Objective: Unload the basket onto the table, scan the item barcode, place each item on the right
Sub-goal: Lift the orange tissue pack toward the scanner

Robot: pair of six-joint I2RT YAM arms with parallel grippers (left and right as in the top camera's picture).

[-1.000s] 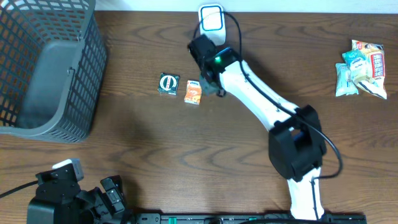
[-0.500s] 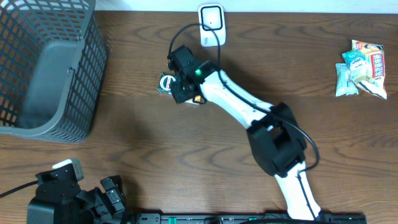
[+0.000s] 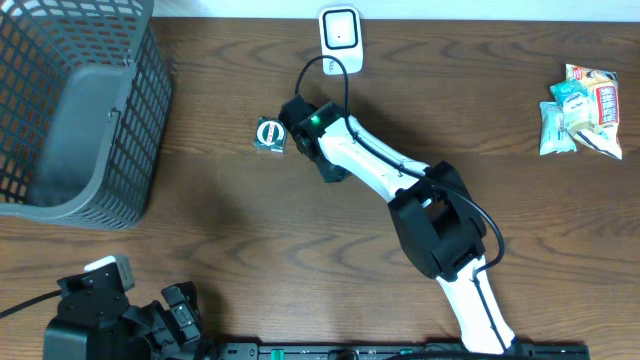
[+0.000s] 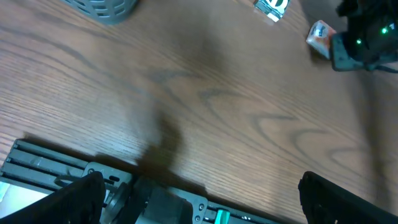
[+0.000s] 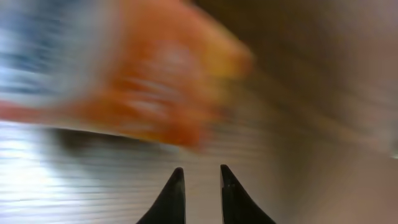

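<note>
The right gripper (image 5: 198,171) is nearly closed and empty, just short of the orange packet (image 5: 130,74) near the table's (image 3: 250,260) middle. Jaws should be reopened before the packet is straddled squarely.

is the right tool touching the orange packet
Cannot tell. The right wrist view shows the right tool with fingertips nearly together and nothing between them, the blurred orange packet just beyond. In the overhead view the arm hides the packet.

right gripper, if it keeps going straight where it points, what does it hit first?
Likely the orange packet: it fills the wrist view just ahead of the right gripper, whose fingers are nearly closed with nothing between them. The view is blurred, so depth is uncertain.
</note>
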